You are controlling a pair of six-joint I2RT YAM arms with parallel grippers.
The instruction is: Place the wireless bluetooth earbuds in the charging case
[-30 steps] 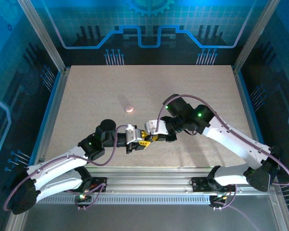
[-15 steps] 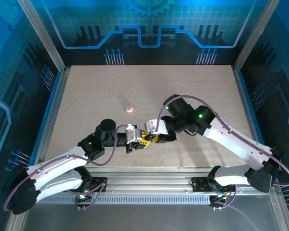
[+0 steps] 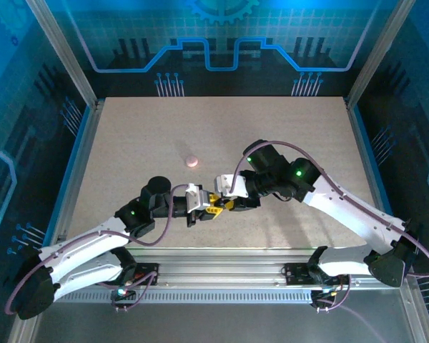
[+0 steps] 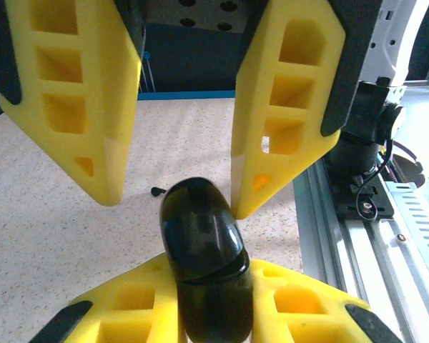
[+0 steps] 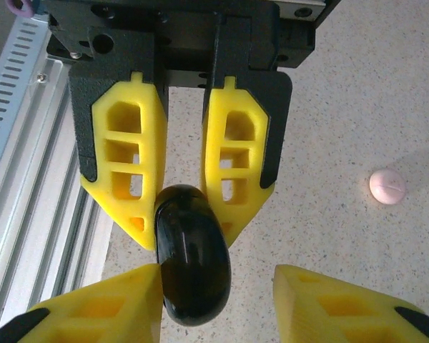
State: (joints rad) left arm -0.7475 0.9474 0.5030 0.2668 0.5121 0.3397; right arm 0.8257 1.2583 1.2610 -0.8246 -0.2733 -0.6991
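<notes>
Here, the black case [image 4: 204, 250] is held on edge over the table [image 3: 286, 136], a short way in from the metal rail [image 3: 222, 275] and about level with the rail's middle. Its long axis runs parallel to the rail, from one claw toward the other, and its rounded free end points at the right claw [image 4: 175, 201]. The left claw [image 5: 186, 232] is clamped tight on the case's other end, with one yellow finger [image 5: 125, 179] pressed to each flat side. The right claw stands part open around the free end: one finger [image 4: 286, 107] is just beside or touching the case, I cannot tell which, and the other is clearly apart, so it has hold of nothing. The left arm [image 3: 93, 243] stretches low from its base at the rail's left end. The right arm [image 3: 343, 207] rises from the right end, bends at the elbow and turns back, so the two claws meet nose to nose. The case is a glossy, smooth oval with a thin seam round it. The fingers are matte foam-like wedges with cut-out pockets, and the table is pale and speckled. A tiny black piece [image 4: 156, 191] lies on the table, too small to identify. A round pink puck [image 5: 387, 186] with a fine line across it sits farther from the rail.
</notes>
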